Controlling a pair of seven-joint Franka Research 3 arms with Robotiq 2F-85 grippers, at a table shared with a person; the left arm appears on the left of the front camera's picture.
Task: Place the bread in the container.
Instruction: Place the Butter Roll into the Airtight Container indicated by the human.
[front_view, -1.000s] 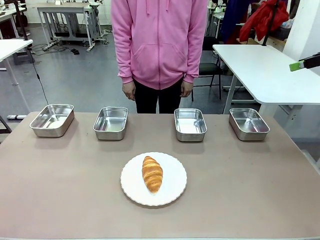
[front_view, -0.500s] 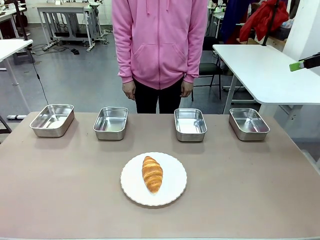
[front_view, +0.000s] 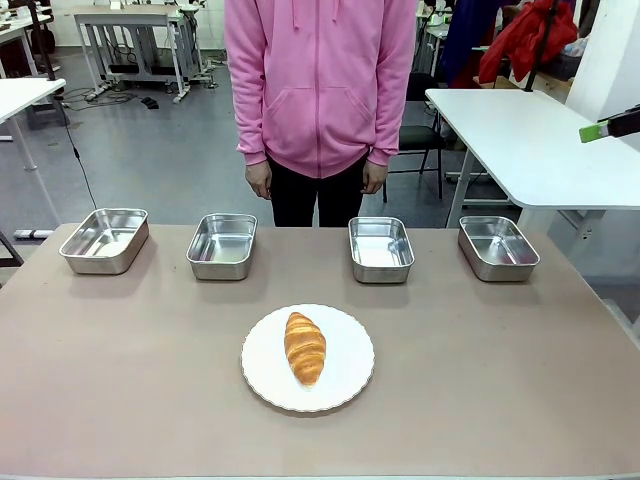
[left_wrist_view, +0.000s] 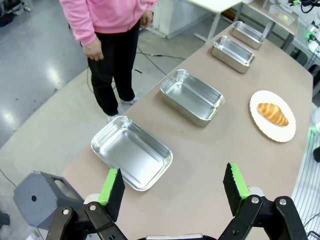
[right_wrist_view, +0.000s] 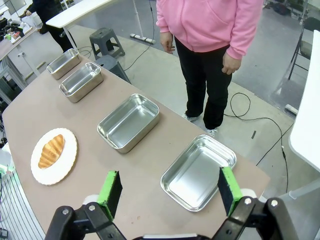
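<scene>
Along the far edge of the table (front_view: 120, 380) in the front view runs a row of four alike steel trays. From left to right they are the far-left tray (front_view: 103, 240), the second tray (front_view: 221, 246), the third tray (front_view: 380, 249) and the far-right tray (front_view: 497, 248). All are empty and unevenly spaced, set out, I judge, as a choice of destinations. Their looks do not tell which one is meant as the container.

At lower centre, nearer the robot, the croissant (front_view: 305, 347) lies lengthwise on a white scallop-edged plate (front_view: 350, 370). It is untouched and looks reachable by either arm. At upper centre, behind the row, a person (front_view: 320, 90) in a pink hoodie stands with hands hanging down, pointing at nothing.

In the left wrist view the left gripper (left_wrist_view: 174, 190) hangs high above the table's end by the far-left tray. Its fingers are spread wide with nothing between them, and the croissant sits at the right of that frame. In the right wrist view the right gripper (right_wrist_view: 169, 192) is likewise wide apart and empty above the far-right tray, with the croissant at lower left. Both seem parked high to survey the scene, and the pick is not yet begun.
</scene>
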